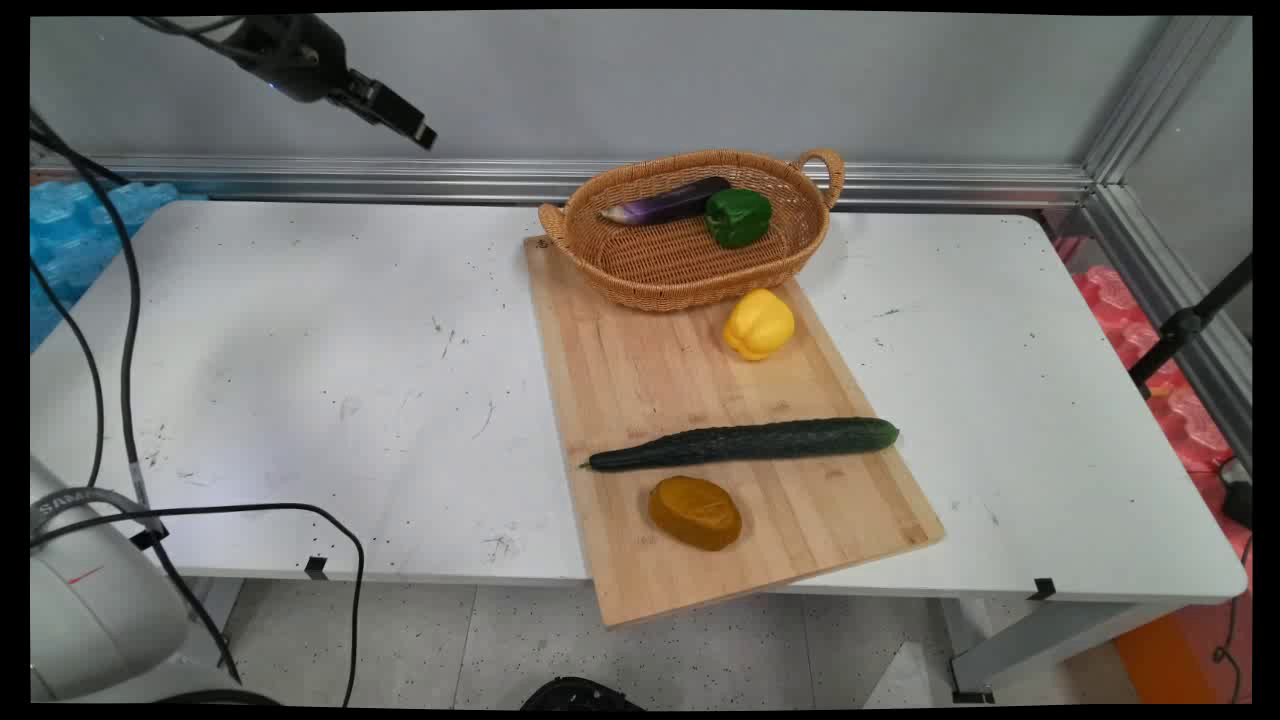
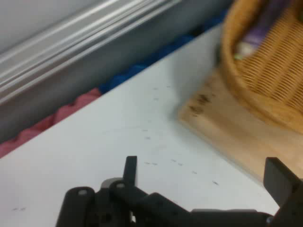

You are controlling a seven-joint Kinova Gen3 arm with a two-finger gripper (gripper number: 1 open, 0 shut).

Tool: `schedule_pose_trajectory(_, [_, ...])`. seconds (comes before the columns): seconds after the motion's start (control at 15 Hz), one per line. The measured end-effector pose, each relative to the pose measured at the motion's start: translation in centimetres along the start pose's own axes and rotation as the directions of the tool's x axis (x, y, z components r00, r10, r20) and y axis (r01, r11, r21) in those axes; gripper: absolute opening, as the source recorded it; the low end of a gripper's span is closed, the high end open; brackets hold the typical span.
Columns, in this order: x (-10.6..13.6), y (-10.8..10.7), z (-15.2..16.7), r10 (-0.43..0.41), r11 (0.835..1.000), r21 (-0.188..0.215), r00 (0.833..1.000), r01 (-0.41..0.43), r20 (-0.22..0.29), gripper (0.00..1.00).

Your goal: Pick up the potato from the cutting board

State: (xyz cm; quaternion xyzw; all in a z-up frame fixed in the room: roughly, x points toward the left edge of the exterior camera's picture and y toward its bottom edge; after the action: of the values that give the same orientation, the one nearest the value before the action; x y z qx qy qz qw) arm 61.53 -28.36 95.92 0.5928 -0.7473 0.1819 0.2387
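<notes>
We find the gripper (image 1: 405, 118) raised high, holding nothing, fingers (image 2: 130, 171) wide apart. Only the main view shows the cucumber (image 1: 745, 443), lying crosswise on the cutting board (image 1: 640, 370).

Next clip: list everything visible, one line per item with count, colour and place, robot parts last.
Table: one, white, fills the scene.
Cutting board: one, light wood, on the table's right-centre, near end overhanging the edge.
Basket: one, tan wicker, on the board's far end.
Eggplant: one, purple, in the basket.
Green pepper: one, in the basket beside the eggplant.
Yellow pepper: one, on the board by the basket.
Cucumber: one, dark green, lying across the board.
Brown lump: one, orange-brown, near the board's near end.
End effector: one, black, open, raised at upper left, holding nothing.
</notes>
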Motion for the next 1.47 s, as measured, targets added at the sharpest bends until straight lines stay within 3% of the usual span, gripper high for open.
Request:
schedule_pose_trajectory(0.13, [-0.4,1.1,-0.3,0.067,0.996,-0.053,0.998,-0.066,0.008,1.00])
schedule_pose_trajectory(0.33, [-1.1,2.9,-0.8,0.183,0.973,-0.144,0.983,-0.179,0.013,1.00])
schedule_pose_trajectory(0.67, [-1.9,5.3,-1.3,0.345,0.904,-0.269,0.939,-0.334,-0.005,1.00])
schedule_pose_trajectory(0.87, [-2.4,6.6,-1.5,0.426,0.851,-0.329,0.904,-0.410,-0.025,1.00])
schedule_pose_trajectory(1.27, [-3.3,10.3,-1.2,0.603,0.672,-0.464,0.790,-0.577,-0.109,1.00])
schedule_pose_trajectory(1.47, [-3.7,12.7,-0.4,0.674,0.563,-0.516,0.720,-0.646,-0.166,1.00])
